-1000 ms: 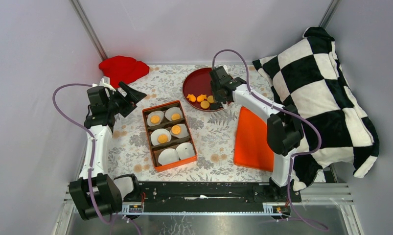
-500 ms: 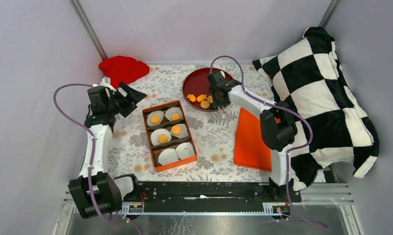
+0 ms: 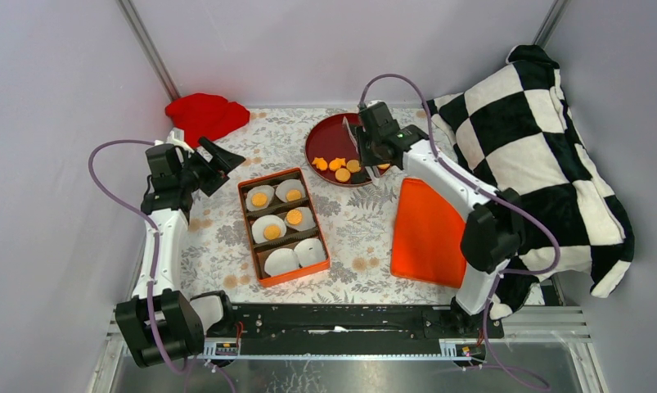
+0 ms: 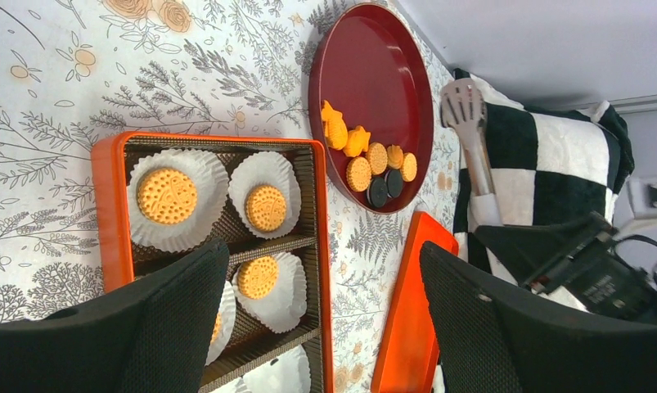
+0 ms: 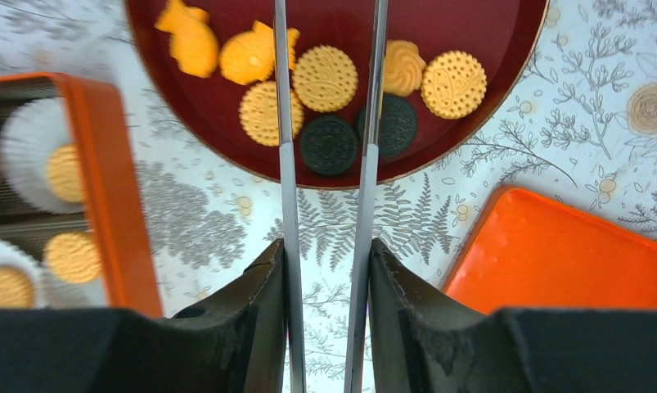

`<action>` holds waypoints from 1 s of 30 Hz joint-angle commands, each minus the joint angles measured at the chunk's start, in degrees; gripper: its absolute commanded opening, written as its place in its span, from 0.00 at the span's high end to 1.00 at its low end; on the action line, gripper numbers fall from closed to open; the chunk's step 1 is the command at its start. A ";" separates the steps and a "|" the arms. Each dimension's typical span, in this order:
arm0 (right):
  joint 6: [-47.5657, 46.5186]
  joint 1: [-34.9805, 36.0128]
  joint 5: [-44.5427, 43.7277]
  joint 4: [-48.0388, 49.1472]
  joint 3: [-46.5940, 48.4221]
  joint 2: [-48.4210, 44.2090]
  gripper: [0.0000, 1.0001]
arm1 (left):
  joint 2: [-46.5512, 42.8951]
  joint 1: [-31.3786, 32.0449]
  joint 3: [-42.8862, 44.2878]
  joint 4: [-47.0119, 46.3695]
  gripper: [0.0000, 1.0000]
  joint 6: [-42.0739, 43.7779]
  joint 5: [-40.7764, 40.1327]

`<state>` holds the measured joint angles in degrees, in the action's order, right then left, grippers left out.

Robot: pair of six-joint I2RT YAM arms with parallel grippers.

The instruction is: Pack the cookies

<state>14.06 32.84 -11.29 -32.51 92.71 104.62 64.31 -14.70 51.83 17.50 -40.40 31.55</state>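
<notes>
The right fingers [image 5: 255, 327] clench the tongs [image 5: 285, 123], whose two blades run straight ahead over the cookies [image 5: 326, 78] on the red plate [image 5: 333, 20], with two round cookies between them. The left fingers [image 4: 165, 327], spread and empty, hover by the box [image 4: 108, 213].

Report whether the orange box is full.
Not full: four paper cups in the orange box hold a cookie; the two at its near end are empty.

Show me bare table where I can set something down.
Free: the strip between box and lid; left of the box, up to the left arm; between red cloth and plate. Crowded: the plate's near half, cookies under the tongs.
</notes>
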 commanded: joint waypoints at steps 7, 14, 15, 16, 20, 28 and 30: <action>2.82 6.08 5.01 -0.67 -6.18 -13.08 0.89 | -0.42 -0.31 2.98 -0.62 0.10 -0.73 1.61; 4.93 18.85 4.02 -1.13 -12.17 -17.43 0.89 | -3.24 -0.25 2.67 1.10 0.10 -0.22 0.65; 5.37 20.52 3.89 -0.74 -13.41 -18.08 0.89 | -3.50 -0.27 2.78 1.66 0.10 -0.13 0.58; 5.90 21.99 3.79 -0.42 -14.58 -18.74 0.89 | -3.85 -0.27 2.83 2.11 0.10 0.01 0.49; 7.61 26.88 3.51 -0.40 -17.68 -20.34 0.90 | -5.77 -0.26 2.59 3.90 0.10 1.33 -0.68; 11.30 34.17 1.31 -3.28 -20.02 -20.14 0.91 | -5.80 -0.25 1.05 3.90 0.10 1.27 -0.20; 12.52 36.20 0.39 -4.44 -20.42 -21.06 0.91 | -6.03 -0.23 1.08 3.87 0.10 1.29 -0.26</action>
<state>23.35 65.73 -7.99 -35.73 72.31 87.13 58.43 -14.68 52.95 20.82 -40.12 31.07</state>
